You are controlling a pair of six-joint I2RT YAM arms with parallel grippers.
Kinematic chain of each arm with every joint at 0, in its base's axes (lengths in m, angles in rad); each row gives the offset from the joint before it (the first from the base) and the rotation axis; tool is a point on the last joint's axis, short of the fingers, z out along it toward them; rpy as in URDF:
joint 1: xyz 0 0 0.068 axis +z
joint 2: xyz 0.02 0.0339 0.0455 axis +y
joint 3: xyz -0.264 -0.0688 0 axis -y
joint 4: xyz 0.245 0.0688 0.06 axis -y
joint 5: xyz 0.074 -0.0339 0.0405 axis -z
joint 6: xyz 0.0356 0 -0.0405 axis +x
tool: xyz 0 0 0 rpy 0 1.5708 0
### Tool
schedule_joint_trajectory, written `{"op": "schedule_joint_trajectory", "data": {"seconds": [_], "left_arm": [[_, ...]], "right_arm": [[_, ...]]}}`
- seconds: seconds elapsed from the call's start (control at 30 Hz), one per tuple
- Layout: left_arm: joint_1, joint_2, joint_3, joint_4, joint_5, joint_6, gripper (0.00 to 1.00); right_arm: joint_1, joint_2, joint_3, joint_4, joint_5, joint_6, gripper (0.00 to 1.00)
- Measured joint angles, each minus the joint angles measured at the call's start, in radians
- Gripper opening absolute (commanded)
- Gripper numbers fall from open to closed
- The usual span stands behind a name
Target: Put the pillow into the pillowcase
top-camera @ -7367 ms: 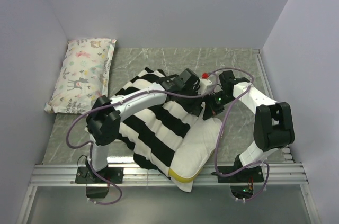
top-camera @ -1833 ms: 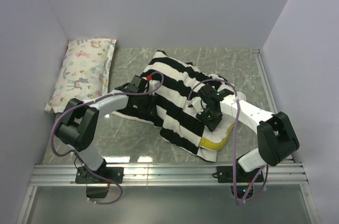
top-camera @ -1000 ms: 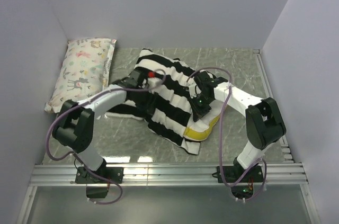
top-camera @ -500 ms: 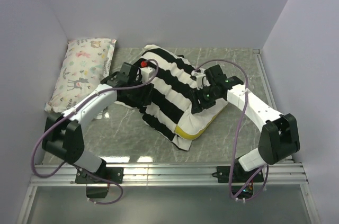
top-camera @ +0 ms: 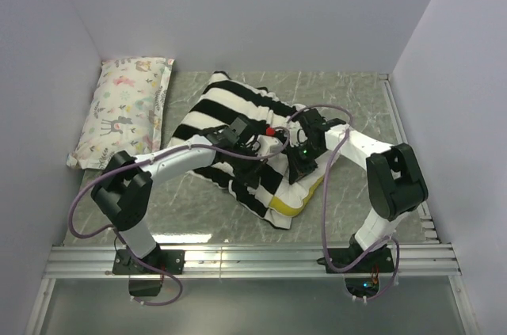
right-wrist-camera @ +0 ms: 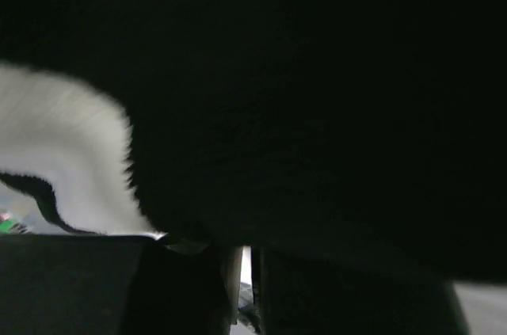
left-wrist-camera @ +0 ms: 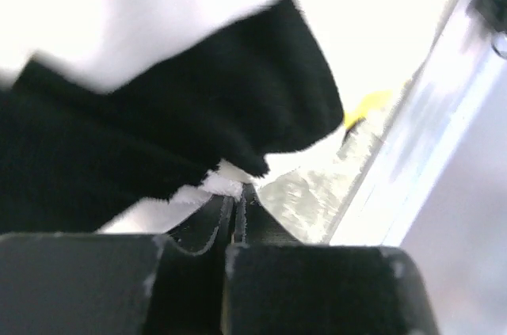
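Striped pillowcase (top-camera: 230, 116) still leaves much of the pillow (top-camera: 295, 196) uncovered, with its yellow-banded end poking out at lower centre of the frame. Both the left end effector (left-wrist-camera: 238, 212) and the right end effector (right-wrist-camera: 247, 260) have just clamped shut again, pinching cloth near the mouth for another pull.

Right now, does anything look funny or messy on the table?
Yes. The pillow is not all in: its yellow-banded end pokes out of the striped pillowcase at the near side, and the case lies crooked and bunched.
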Motion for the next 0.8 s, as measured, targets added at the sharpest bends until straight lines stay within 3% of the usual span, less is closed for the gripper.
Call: {"op": "schedule_joint_trajectory", "data": {"seconds": [0.07,0.1,0.17,0.2,0.27,0.3,0.37,0.47,0.57,0.8], "left_arm": [[-0.013,0.000,0.006,-0.018,0.028,0.023,0.16],[-0.001,-0.001,0.006,-0.033,0.049,0.030,0.31],[0.052,-0.006,0.006,-0.060,0.108,0.042,0.45],[0.095,-0.014,0.006,-0.072,0.137,0.044,0.53],[0.200,-0.047,0.001,-0.088,0.187,0.045,0.57],[0.263,-0.076,-0.002,-0.090,0.202,0.046,0.61],[0.382,-0.149,-0.016,-0.094,0.212,0.046,0.61],[0.473,-0.280,-0.061,-0.084,0.190,0.034,0.61],[0.472,-0.350,-0.122,-0.064,0.126,-0.001,0.58],[0.470,-0.192,-0.160,-0.037,-0.043,-0.091,0.55]], "right_arm": [[-0.005,0.008,0.005,-0.016,-0.011,0.004,0.09],[-0.006,0.007,0.006,-0.020,-0.016,0.005,0.11],[-0.006,-0.004,0.006,-0.021,-0.023,0.004,0.17],[-0.006,-0.013,0.007,-0.025,-0.024,-0.001,0.25],[-0.018,-0.058,0.012,-0.043,-0.027,-0.023,0.38],[-0.029,-0.087,0.016,-0.054,-0.035,-0.039,0.58],[-0.083,-0.159,0.049,-0.092,-0.056,-0.068,0.70],[-0.199,-0.224,0.161,-0.093,-0.058,-0.105,0.73],[-0.256,-0.211,0.257,-0.048,-0.025,-0.118,0.70],[-0.251,0.042,0.282,0.085,0.037,-0.113,0.56]]}}
